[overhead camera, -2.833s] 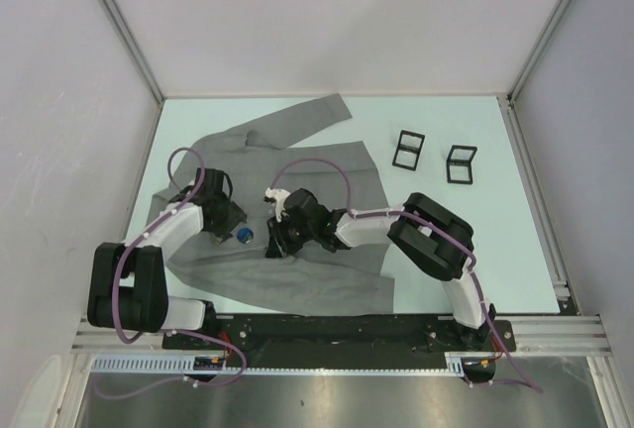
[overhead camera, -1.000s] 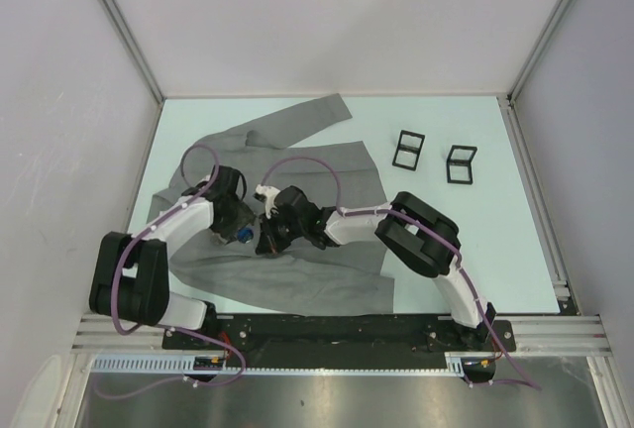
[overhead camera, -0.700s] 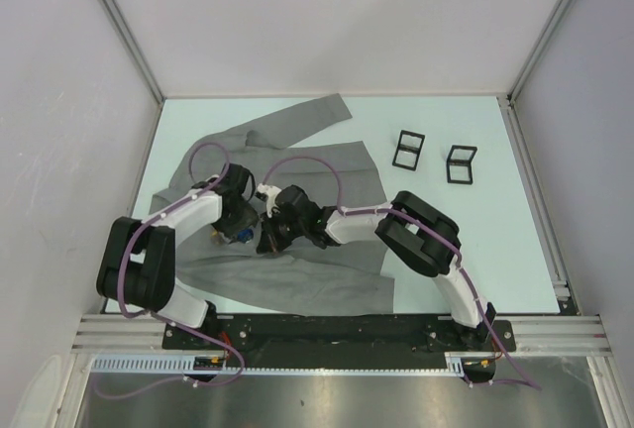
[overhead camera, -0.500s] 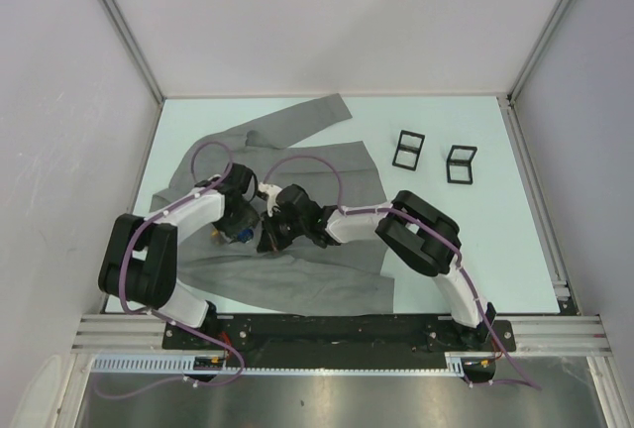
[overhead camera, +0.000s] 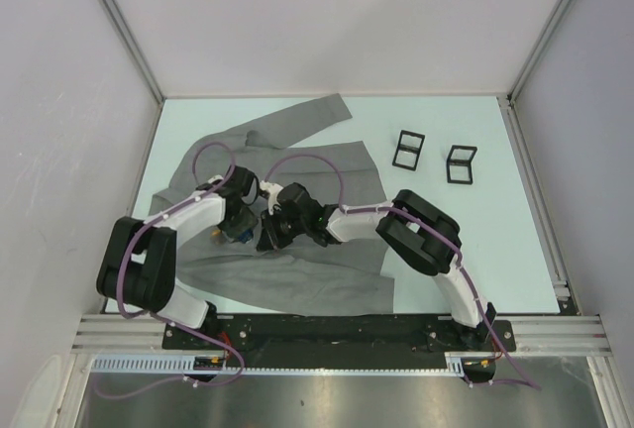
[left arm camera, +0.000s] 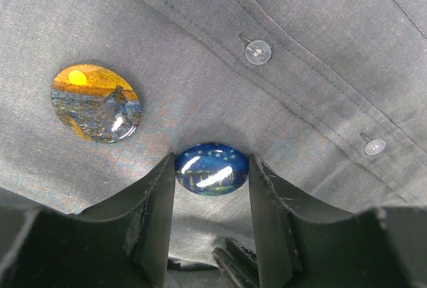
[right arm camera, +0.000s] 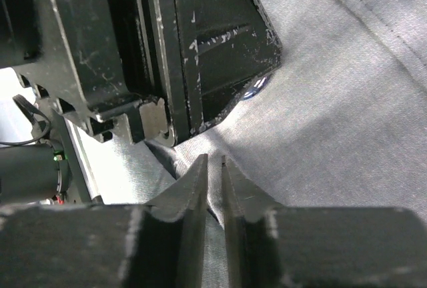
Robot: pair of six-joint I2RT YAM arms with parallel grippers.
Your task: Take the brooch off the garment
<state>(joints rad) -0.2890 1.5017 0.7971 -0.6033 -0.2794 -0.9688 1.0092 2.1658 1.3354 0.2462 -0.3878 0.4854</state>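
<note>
The grey garment (overhead camera: 327, 165) lies spread on the table. In the left wrist view a blue glassy brooch (left arm camera: 211, 169) sits on the cloth (left arm camera: 313, 48) below the button row. My left gripper (left arm camera: 211, 160) has a finger against each side of it, shut on it. An orange brooch (left arm camera: 95, 103) sits up and left of it, free. My right gripper (right arm camera: 213, 165) is nearly shut, its empty fingertips at the garment (right arm camera: 347, 101) just below the left gripper's body (right arm camera: 193, 48). From above, both grippers, left (overhead camera: 241, 220) and right (overhead camera: 268, 234), meet mid-garment and partly hide the brooch.
Two small black frames (overhead camera: 407, 148) (overhead camera: 460, 162) stand on the pale table to the right of the garment. Two pale buttons (left arm camera: 257, 52) (left arm camera: 374, 146) run along the placket. The right gripper's fingertips (left arm camera: 233, 265) show under the left jaws.
My left gripper has moved right over the blue brooch, which showed from above before and is now partly covered. My right gripper has shifted slightly left, holding nothing.
</note>
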